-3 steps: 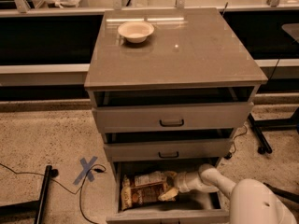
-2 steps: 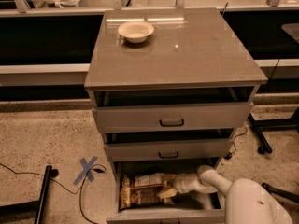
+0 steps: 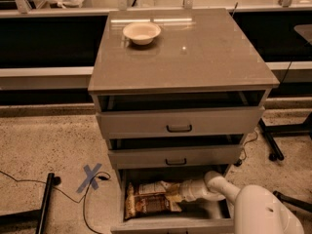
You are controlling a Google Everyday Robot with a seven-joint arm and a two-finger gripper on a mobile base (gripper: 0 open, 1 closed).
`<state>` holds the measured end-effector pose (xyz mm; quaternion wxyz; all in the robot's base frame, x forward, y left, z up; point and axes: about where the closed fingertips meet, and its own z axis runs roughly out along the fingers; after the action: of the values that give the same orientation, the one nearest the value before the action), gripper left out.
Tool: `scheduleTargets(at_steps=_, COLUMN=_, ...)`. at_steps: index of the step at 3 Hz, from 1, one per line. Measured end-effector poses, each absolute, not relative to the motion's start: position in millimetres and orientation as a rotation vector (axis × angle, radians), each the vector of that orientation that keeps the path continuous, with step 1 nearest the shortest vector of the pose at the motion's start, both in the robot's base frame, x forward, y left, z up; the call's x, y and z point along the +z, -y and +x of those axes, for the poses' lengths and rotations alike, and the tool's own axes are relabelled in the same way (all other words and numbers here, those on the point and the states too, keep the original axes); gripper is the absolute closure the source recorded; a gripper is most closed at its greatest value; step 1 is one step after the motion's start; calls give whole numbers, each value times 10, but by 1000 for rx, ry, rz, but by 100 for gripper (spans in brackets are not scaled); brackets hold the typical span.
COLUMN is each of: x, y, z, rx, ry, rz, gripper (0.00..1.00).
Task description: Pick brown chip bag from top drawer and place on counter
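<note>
The brown chip bag (image 3: pixel 147 199) lies flat on the floor of the open lowest drawer (image 3: pixel 204 216), toward its left side, with a pale yellow end at the left. My gripper (image 3: pixel 171 193) reaches into that drawer from the right on a white arm (image 3: pixel 214 186) and sits at the bag's right end, touching it. The glossy grey-brown counter (image 3: pixel 195 52) tops the cabinet above.
A cream bowl (image 3: pixel 141 32) stands at the counter's back left. The two upper drawers (image 3: pixel 179 122) with dark handles stand slightly open. A blue tape cross (image 3: pixel 90 177), a black cable and a dark stand leg (image 3: pixel 44 204) lie on the speckled floor at left.
The arm has shifted slightly left, deeper over the bag's right end. The bag has shifted slightly.
</note>
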<state>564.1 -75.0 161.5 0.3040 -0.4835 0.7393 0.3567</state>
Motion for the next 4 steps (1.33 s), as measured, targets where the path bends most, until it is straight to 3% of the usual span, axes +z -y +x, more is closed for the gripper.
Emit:
scheduleTargets(at_steps=1, x=1906, y=773, z=5638, rx=953, ry=-1842, rz=-1272, gripper=100)
scheduleTargets(at_steps=2, x=2558, y=880, z=5617, rx=852, ry=-1610, rz=-1266, gripper=100)
scheduleTargets(at_steps=4, x=4610, y=873, z=4259, rx=692, ry=-852, rz=-1429, gripper=100)
